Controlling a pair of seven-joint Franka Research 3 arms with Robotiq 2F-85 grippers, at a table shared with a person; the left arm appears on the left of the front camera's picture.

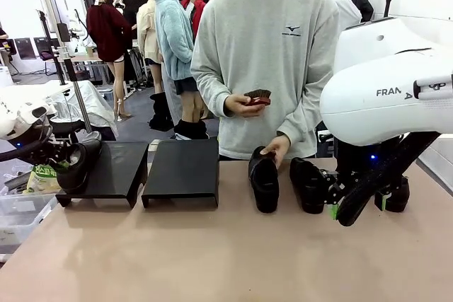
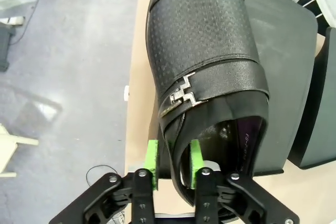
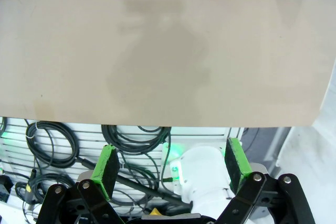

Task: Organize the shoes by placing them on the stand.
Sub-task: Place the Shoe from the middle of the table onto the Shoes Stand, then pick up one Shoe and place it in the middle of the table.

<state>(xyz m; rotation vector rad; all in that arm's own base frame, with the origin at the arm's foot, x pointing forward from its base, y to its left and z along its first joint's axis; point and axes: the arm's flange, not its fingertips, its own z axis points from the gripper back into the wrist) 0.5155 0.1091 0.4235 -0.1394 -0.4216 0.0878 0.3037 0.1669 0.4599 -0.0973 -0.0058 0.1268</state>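
Observation:
A black shoe [image 2: 205, 51] with a metal buckle rests on the left end of the left black stand [image 1: 117, 164], toe pointing away. My left gripper [image 2: 174, 163] straddles the shoe's heel collar, one green pad outside and one inside, with a thin gap showing on the inner side. In the front view that shoe [image 1: 74, 167] sits at the stand's left edge. A second stand [image 1: 182, 167] is bare. A person's hand [image 1: 277, 148] rests on another shoe [image 1: 264, 180] on the table. Two more shoes [image 1: 309, 185] [image 1: 393, 194] stand to its right. Beside them my right gripper [image 1: 357, 206] hangs open, holding nothing.
The person's other hand holds a small dark red object [image 1: 258, 97]. A clear bin [image 1: 18, 217] and a printed bag [image 1: 42, 178] sit off the table's left end. In the right wrist view, bare tabletop [image 3: 168, 45] lies ahead and cables [image 3: 126, 145] hang below its near edge.

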